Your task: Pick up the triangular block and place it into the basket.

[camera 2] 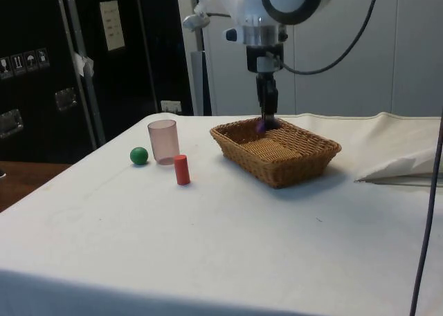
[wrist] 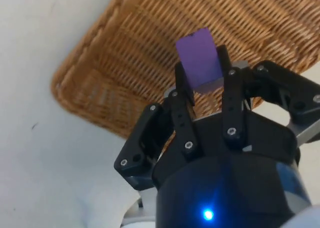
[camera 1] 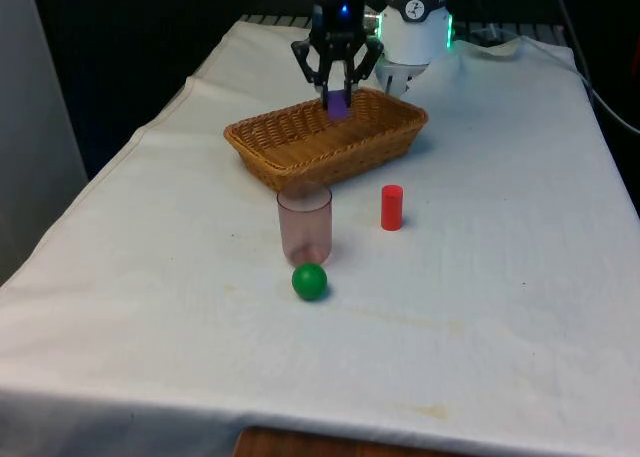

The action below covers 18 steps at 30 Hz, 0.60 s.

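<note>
The black gripper (camera 1: 338, 95) clamps a purple triangular block (camera 1: 338, 105) between its fingers, hanging over the far part of a wicker basket (camera 1: 300, 162); the block sits well above the woven floor, at or above the rim; to finish well, lower and open only while clear of the walls; nearer the camera stand a pink cup (camera 1: 305, 225), a red cylinder (camera 1: 391, 207) and a green ball (camera 1: 309, 281).
</note>
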Available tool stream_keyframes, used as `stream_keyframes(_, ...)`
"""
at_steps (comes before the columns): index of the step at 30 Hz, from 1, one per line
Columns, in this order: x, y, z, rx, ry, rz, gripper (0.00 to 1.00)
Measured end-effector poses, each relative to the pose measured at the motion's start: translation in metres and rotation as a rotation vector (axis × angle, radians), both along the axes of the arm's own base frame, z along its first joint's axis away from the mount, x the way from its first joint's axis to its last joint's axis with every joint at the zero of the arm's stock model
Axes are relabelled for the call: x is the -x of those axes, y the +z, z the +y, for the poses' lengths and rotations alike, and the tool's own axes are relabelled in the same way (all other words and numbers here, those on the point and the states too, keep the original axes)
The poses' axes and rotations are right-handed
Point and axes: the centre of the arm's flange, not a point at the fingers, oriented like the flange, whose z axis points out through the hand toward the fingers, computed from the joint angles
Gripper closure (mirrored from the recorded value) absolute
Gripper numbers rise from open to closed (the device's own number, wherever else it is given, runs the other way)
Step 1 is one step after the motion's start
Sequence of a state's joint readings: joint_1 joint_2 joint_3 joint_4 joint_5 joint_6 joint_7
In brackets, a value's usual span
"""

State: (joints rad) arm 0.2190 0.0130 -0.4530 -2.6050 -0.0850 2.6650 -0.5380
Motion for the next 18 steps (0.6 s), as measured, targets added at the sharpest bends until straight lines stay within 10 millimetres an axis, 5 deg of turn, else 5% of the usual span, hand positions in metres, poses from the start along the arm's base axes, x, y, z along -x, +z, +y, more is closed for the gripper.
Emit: stream_keyframes(18, -0.013, -0.048, -0.011, 0.067, 0.024, -0.020, 0.67)
